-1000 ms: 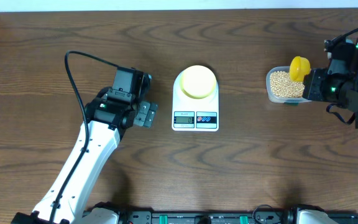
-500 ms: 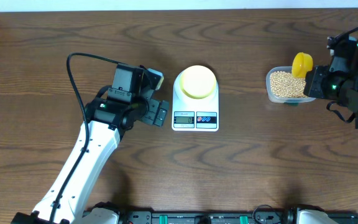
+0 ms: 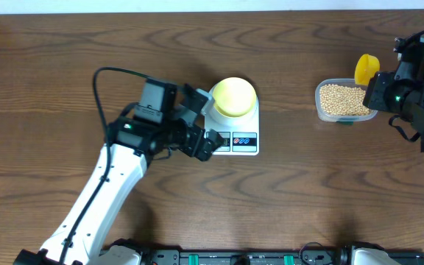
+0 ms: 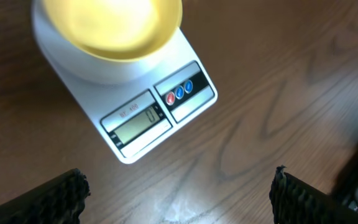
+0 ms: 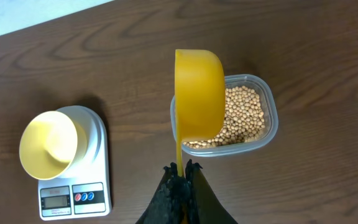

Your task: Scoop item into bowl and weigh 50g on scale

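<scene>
There are two arms, one scale point(image 3: 231, 118), one bowl point(image 3: 233, 96), one clear plastic container point(image 3: 344, 101) and one bright yellow scoop point(image 3: 366, 68) on the brown wooden table point(image 3: 308, 191). The white scale stands near the middle of the table, and the pale yellow bowl sits on its round platform; the inside of the bowl shows only plain yellow in both wrist views. The scale has one small display point(image 4: 137, 119), and beside it there is a panel with small red and blue buttons point(image 4: 179, 93). The container stands well apart from the scale, toward the right side, and it holds many small tan beans point(image 3: 341, 99) that cover its bottom. The right gripper point(image 5: 182, 177) is closed tightly on the thin handle of the scoop and holds the scoop over the rim of the container. The scoop is turned on its side, so I cannot tell if any beans are inside it. The left gripper point(image 3: 205, 119) is spread wide and holds nothing; it is just beside the left edge of the scale, and in the left wrist view its two dark fingertips point(image 4: 64, 196) stand far from each other below the display.
</scene>
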You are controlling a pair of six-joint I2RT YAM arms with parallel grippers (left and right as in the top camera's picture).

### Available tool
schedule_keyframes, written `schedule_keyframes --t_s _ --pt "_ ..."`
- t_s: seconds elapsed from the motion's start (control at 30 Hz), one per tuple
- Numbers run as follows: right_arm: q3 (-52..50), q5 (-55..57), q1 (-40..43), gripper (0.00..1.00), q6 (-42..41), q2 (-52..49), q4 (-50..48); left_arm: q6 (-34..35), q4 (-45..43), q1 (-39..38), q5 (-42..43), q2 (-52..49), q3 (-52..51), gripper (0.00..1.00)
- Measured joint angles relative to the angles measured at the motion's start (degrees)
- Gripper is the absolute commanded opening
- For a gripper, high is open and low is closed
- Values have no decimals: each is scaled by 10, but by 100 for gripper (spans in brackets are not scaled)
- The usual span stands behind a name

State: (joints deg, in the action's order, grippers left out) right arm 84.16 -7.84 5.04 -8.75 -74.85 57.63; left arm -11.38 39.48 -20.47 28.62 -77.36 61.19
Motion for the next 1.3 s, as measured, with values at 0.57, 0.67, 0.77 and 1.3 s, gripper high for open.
schedule_keyframes --t_s 0.57,0.67,0.77,1.3 --pt "0 2 0 1 0 0 0 26 5 -78 -166 0 0 96" --pt "0 2 0 1 0 0 0 26 5 -78 -168 0 0 96" --pt "0 2 0 1 0 0 0 26 5 -78 -170 0 0 96" --pt "0 77 0 1 0 0 2 26 5 -78 -170 0 0 96"
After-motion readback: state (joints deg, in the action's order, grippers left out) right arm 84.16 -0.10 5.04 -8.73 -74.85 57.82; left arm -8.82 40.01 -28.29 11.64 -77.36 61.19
